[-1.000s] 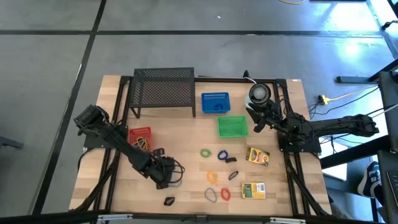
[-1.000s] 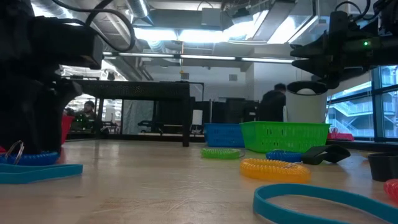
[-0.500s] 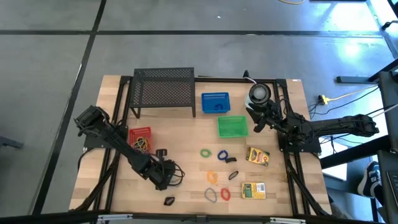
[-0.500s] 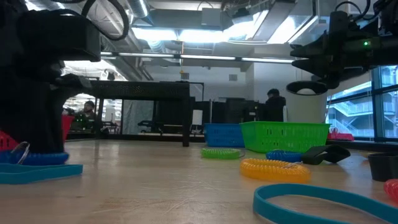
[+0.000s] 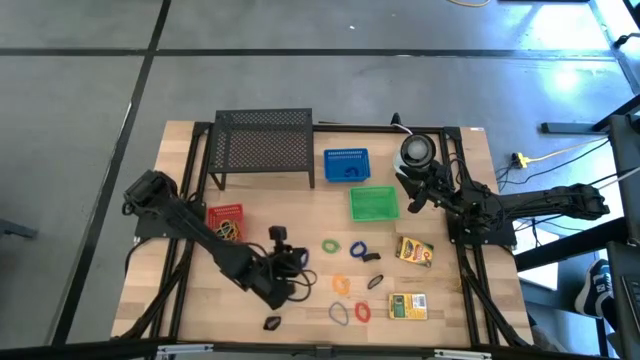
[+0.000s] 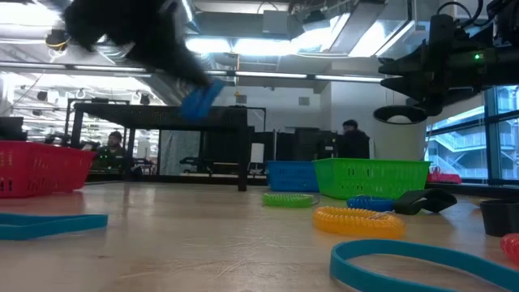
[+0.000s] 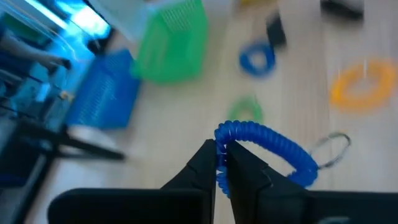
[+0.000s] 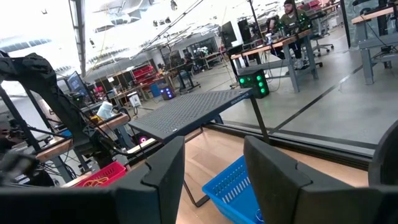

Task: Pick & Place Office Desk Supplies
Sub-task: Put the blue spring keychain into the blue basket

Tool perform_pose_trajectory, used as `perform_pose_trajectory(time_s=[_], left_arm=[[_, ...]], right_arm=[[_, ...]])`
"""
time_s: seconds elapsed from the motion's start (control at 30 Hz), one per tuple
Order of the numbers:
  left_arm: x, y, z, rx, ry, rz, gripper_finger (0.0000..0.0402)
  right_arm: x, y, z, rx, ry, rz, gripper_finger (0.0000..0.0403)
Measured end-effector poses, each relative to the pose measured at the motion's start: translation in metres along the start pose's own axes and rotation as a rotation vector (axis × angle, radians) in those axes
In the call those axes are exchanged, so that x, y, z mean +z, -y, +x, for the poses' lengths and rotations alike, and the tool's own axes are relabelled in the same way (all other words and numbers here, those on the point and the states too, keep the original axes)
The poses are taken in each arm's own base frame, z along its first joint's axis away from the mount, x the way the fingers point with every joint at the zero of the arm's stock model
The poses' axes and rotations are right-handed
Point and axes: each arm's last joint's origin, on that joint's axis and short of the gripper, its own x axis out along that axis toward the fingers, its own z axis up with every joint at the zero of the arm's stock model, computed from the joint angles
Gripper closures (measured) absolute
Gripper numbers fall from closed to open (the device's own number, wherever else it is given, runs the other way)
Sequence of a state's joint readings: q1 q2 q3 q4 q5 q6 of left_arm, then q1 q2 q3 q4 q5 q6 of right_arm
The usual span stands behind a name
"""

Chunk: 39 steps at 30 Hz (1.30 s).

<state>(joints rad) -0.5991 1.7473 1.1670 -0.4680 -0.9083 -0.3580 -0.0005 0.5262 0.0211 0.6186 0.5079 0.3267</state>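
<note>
**Left gripper lifts blue coil, right arm waits**

Left gripper point(image 7: 219, 163) is clamped on a blue coil loop point(image 7: 264, 142), with a metal ring point(image 7: 329, 149) hanging off it; the coil is held off the table, above front centre. In the low view the coil point(image 6: 199, 100) shows up in the air, blurred.

Right gripper point(image 5: 412, 193) hovers by the green basket point(image 5: 374, 204), fingers point(image 8: 163, 167) parted, nothing between them.

Counts on the table, high view:
- 3 baskets: red point(image 5: 225, 216), blue point(image 5: 345, 165), green.
- 1 black mesh shelf point(image 5: 263, 142) at the back.
- 2 yellow-green boxes point(image 5: 414, 250), point(image 5: 407, 306).
- Loose loops: 1 green point(image 5: 331, 245), 1 blue point(image 5: 357, 249), 1 orange point(image 5: 342, 285), 1 red point(image 5: 362, 312), 1 grey point(image 5: 339, 313).
- 3 small black items point(image 5: 375, 282), point(image 5: 272, 322).
- 1 round grey-white disc point(image 5: 416, 150) at back right.

Rubber bands lie in the red basket; count not readable.
</note>
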Motion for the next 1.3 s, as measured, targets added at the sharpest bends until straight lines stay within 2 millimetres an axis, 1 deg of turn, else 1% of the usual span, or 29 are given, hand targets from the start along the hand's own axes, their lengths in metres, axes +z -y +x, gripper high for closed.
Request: perform_pose_trajectory(time_s=[0.23, 0.37, 0.47, 0.6, 0.7, 0.8, 0.97, 1.07, 1.17, 1.23, 1.3], left_arm=[[0.070, -0.018, -0.019, -0.003, 0.150, -0.079, 0.0379], [0.100, -0.028, -0.031, -0.013, 0.243, -0.135, 0.0380], [0.111, -0.034, -0.034, -0.006, 0.282, -0.133, 0.0379], [0.112, -0.041, -0.026, 0.025, 0.266, -0.080, 0.0378], [0.111, -0.052, -0.012, 0.061, 0.224, -0.078, 0.0378], [0.109, -0.068, 0.010, 0.113, 0.168, -0.113, 0.0378], [0.108, -0.107, 0.046, 0.154, 0.096, -0.173, 0.0378], [0.105, -0.137, 0.068, 0.216, 0.057, -0.218, 0.0378], [0.099, -0.160, 0.094, 0.282, 0.017, -0.291, 0.0378], [0.094, -0.172, 0.113, 0.291, 0.002, -0.343, 0.0378], [0.088, -0.178, 0.134, 0.271, -0.013, -0.361, 0.0378]], right_arm=[[0.000, 0.000, 0.000, 0.000, 0.000, 0.000, 0.0236], [0.000, 0.000, 0.000, 0.000, 0.000, 0.000, 0.0236], [0.000, 0.000, 0.000, 0.000, 0.000, 0.000, 0.0236], [0.000, 0.000, 0.000, 0.000, 0.000, 0.000, 0.0236], [0.000, 0.000, 0.000, 0.000, 0.000, 0.000, 0.0236], [0.000, 0.000, 0.000, 0.000, 0.000, 0.000, 0.0236], [0.000, 0.000, 0.000, 0.000, 0.000, 0.000, 0.0236], [0.000, 0.000, 0.000, 0.000, 0.000, 0.000, 0.0236], [0.000, 0.000, 0.000, 0.000, 0.000, 0.000, 0.0237], [0.000, 0.000, 0.000, 0.000, 0.000, 0.000, 0.0237], [0.000, 0.000, 0.000, 0.001, -0.001, 0.000, 0.0237]])
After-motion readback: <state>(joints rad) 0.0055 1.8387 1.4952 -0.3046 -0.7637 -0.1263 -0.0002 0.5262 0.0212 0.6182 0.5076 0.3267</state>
